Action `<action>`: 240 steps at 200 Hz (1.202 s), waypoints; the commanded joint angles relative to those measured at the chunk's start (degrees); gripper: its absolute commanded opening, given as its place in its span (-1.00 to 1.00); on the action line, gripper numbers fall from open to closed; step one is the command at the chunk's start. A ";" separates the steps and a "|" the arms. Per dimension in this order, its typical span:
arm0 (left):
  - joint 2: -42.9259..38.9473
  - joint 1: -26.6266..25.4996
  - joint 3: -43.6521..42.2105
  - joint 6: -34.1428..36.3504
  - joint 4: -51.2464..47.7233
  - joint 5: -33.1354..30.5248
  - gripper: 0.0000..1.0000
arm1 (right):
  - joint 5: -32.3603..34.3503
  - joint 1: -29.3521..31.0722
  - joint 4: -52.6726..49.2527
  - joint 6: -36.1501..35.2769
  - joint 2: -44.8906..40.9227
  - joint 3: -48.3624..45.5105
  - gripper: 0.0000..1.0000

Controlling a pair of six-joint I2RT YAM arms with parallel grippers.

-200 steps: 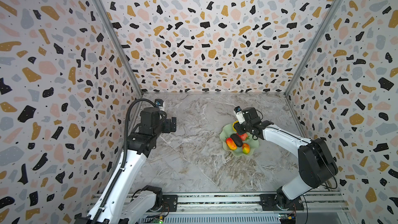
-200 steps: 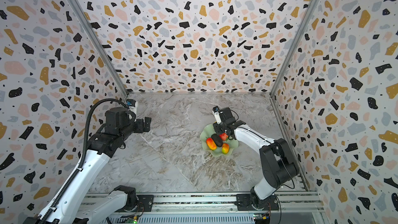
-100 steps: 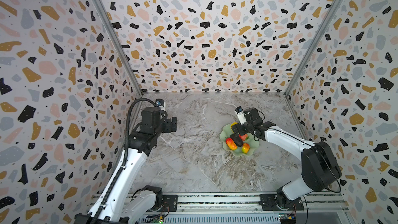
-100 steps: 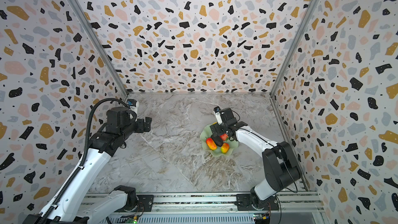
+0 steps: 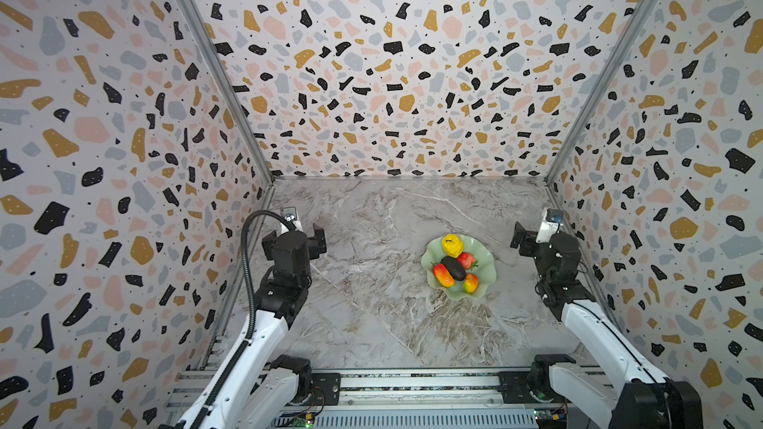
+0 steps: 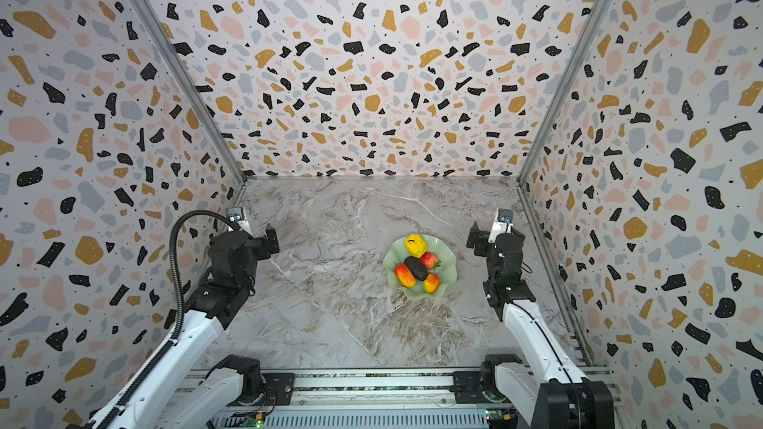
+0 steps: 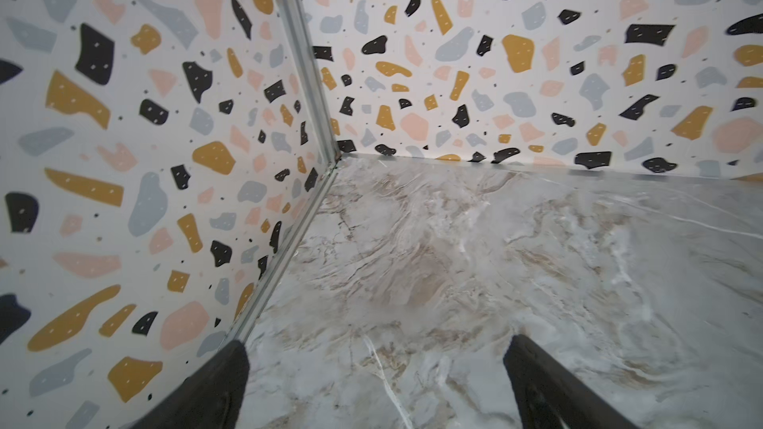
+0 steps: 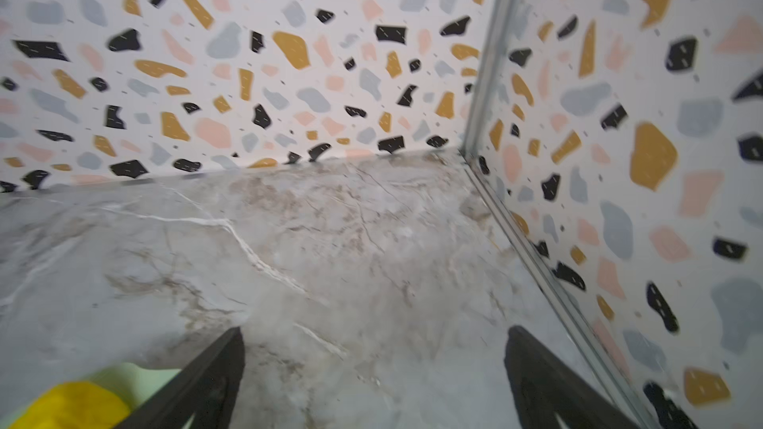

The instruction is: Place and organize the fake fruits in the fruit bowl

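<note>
The mint-green fruit bowl (image 5: pixel 488 272) (image 6: pixel 451 271) sits right of the table's middle in both top views. In it lie the fake fruits: a bumpy yellow fruit (image 5: pixel 452 245) (image 6: pixel 415 245) at the far side, a strawberry (image 5: pixel 465 260), a dark avocado (image 5: pixel 453 268) in the middle, and two red-yellow mangoes (image 5: pixel 442 275) (image 5: pixel 470 283). My right gripper (image 5: pixel 539 238) (image 8: pixel 375 330) is open and empty by the right wall, clear of the bowl. The right wrist view catches the yellow fruit (image 8: pixel 70 406) and the bowl's rim (image 8: pixel 124 371) beside one finger. My left gripper (image 5: pixel 294 238) (image 7: pixel 376 342) is open and empty over bare marble.
Speckled walls (image 5: pixel 392 76) close in the marble table (image 5: pixel 371 315) on the left, back and right. Metal corner posts (image 7: pixel 301 59) (image 8: pixel 489 55) stand close to both grippers. The rail (image 5: pixel 392 383) with the arm bases runs along the front edge.
My right gripper opened over the bowl, left the yellow fruit there and drew back to the right wall. The left arm has drawn back a little too, its gripper turning.
</note>
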 commanded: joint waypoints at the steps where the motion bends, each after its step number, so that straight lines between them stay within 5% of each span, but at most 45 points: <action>1: -0.55 0.56 -12.04 -0.53 26.37 -6.77 0.99 | 4.10 -0.50 19.04 3.09 -0.52 -8.93 0.98; 33: 8.89 3.80 -23.26 -3.99 48.04 -5.77 0.99 | 5.06 -0.33 39.28 0.23 7.50 -18.27 0.98; 69: 22.77 6.06 -24.30 -2.02 58.12 -5.68 0.98 | 4.21 1.18 49.29 -1.76 19.69 -19.06 0.98; 86: 24.75 6.32 -20.06 -1.70 51.38 -0.69 0.99 | 5.06 2.63 53.59 -3.69 24.60 -17.56 0.98; 105: 32.26 6.32 -25.06 -0.39 67.67 3.50 0.99 | 3.03 4.21 46.20 -5.82 27.24 -13.47 0.98; 115: 33.37 6.32 -27.22 0.26 73.72 4.61 0.99 | 2.84 4.25 56.60 -6.84 31.53 -15.42 0.98; 133: 31.32 6.32 -25.10 -0.63 66.27 3.64 0.99 | 2.71 3.80 49.30 -5.52 29.35 -14.22 0.98; 240: 31.58 6.24 -25.74 -0.36 68.14 3.86 0.99 | 2.55 3.54 49.56 -5.38 29.74 -13.96 0.98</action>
